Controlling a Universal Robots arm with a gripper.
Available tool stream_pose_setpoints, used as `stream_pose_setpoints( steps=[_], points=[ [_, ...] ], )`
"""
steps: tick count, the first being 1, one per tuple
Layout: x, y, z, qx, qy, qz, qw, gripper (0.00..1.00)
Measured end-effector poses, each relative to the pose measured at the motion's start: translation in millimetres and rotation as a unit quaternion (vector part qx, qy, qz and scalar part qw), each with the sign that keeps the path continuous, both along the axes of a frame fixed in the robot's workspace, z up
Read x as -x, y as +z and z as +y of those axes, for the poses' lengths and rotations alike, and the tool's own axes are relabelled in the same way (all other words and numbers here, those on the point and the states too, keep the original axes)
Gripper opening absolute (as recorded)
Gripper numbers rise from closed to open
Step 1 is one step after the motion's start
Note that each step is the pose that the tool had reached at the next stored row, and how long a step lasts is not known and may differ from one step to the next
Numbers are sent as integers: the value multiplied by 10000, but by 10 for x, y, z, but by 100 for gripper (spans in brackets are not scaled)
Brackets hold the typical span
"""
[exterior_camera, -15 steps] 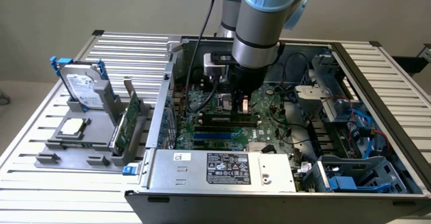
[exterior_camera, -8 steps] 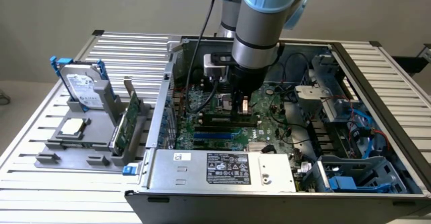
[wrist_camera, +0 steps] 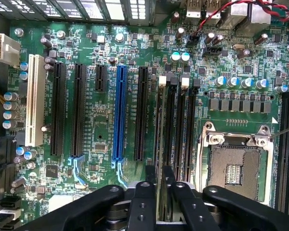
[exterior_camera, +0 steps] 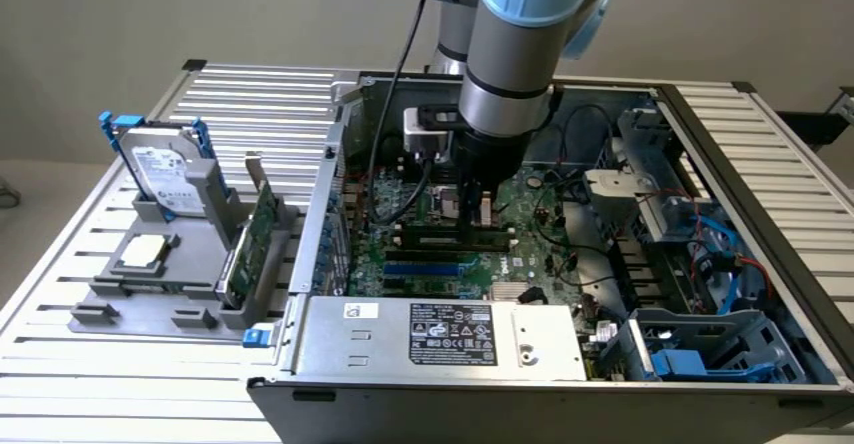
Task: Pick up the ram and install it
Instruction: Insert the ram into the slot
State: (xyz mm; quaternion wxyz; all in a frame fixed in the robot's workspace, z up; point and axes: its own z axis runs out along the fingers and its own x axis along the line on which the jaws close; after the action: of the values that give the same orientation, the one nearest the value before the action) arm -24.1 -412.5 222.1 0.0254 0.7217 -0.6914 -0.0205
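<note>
The ram (exterior_camera: 430, 232) stands on edge in a memory slot of the motherboard (exterior_camera: 534, 259) inside the open computer case. My gripper (exterior_camera: 478, 222) hangs straight down over about the middle of the ram's length. In the wrist view the ram (wrist_camera: 159, 139) is seen edge-on as a thin strip running along the slot. My gripper (wrist_camera: 160, 190) straddles its top edge, and the black fingers (wrist_camera: 145, 197) stand a little apart on either side, narrowly open. Whether the slot's clips are latched cannot be told.
A CPU socket (wrist_camera: 236, 168) lies beside the memory slots, and a blue slot (wrist_camera: 119, 113) and black slots lie on the other side. The power supply (exterior_camera: 441, 336) fills the case's near side. On the exterior view's left, a grey fixture (exterior_camera: 147, 299) holds a hard drive (exterior_camera: 167, 179) and a green card (exterior_camera: 254, 244).
</note>
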Motion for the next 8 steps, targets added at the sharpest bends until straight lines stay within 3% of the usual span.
stream_pose_setpoints(
  steps=[1,3,8],
  points=[
    [2,0,0,0,0,0,10000,22],
    [9,13,0,-2,-1,1,10000,34],
    [41,132,0,0,0,3,10000,34]
  ],
)
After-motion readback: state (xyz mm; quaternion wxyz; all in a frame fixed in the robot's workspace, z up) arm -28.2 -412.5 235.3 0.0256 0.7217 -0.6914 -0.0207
